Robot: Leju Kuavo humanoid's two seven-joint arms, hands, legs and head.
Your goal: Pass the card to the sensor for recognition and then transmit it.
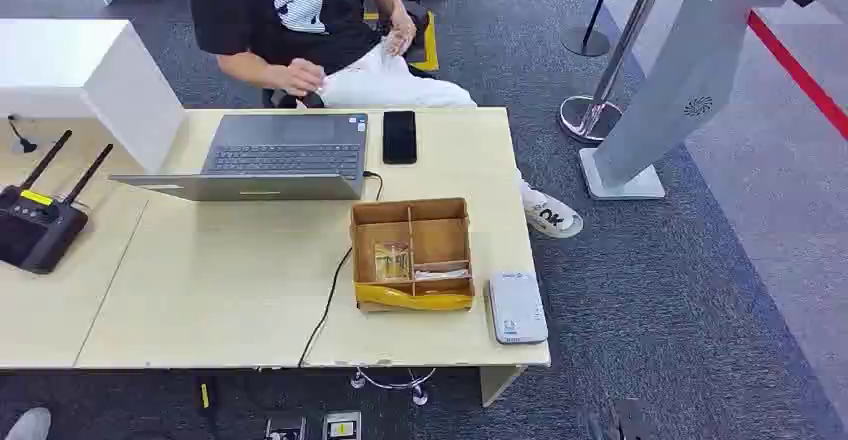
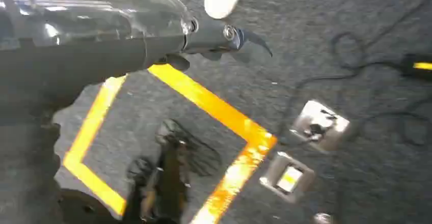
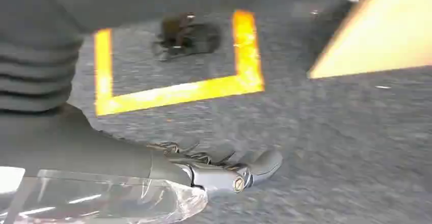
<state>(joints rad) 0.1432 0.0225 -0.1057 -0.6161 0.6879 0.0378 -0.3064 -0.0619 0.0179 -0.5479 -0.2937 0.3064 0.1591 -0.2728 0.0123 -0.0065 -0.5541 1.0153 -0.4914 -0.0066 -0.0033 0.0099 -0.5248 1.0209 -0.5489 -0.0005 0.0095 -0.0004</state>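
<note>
The right hand (image 3: 224,170) is hanging over grey carpet, fingers loosely apart, holding nothing; the left hand (image 2: 224,38) likewise. The card (image 1: 392,259) is standing well away in the cardboard box (image 1: 412,300) beside the white reader (image 1: 516,306). Reaching in, fingers risk snagging the dividers and dragging the box.

R hand (image 3: 224,170) empty over grey carpet (image 3: 331,127), yellow tape (image 3: 173,94)

Head view high above table (image 1: 240,290), wrist views facing floor
</note>
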